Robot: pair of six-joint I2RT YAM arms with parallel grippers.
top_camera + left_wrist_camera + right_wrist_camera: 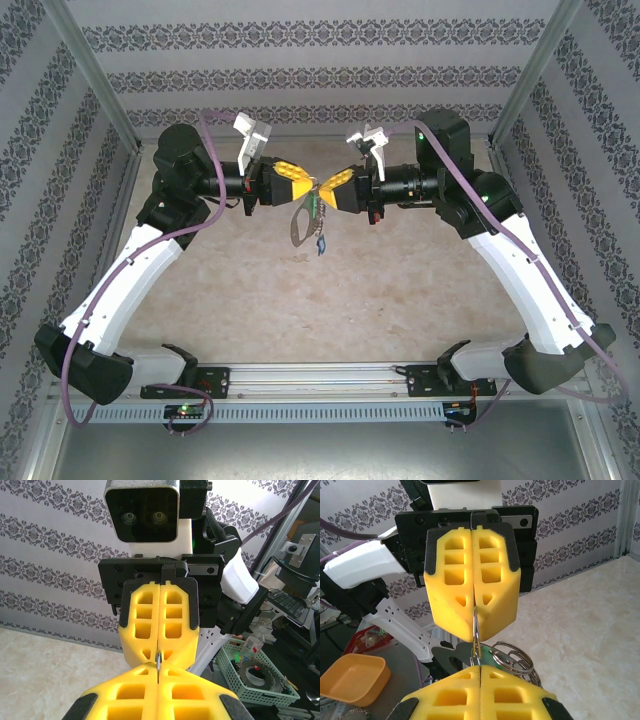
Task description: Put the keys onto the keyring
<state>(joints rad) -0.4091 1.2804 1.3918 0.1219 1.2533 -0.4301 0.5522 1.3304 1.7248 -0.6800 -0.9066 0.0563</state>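
**Both grippers pinched tip to tip, key at the mouth of the ring**

I had the left gripper (303, 183) and the right gripper (325, 188) meeting nose to nose in mid-air, well above the table (400, 290). Both sets of fingers were fully closed. From overhead, the keyring (300, 225) hung just below the left fingertips, its blue tag (320, 243) dangling at the bottom, so I judged the left was clamped on the loop's top. The key (313, 203) with its green tag hung with the keyring just below the fingertips, and I took that to be what the right was holding. From the right wrist camera a thin strip of metal (475, 625) ran from one closed seam to the other, with small split rings (512, 657) bunched beside it. I could not tell whether the key's hole was already on the loop.

To do this step well, I reckoned I should keep the left wrist dead steady as the anchor. The right should move only in small strokes along the wire of the loop, not across it. The dangling pieces could snag, so any twist had to be slow.
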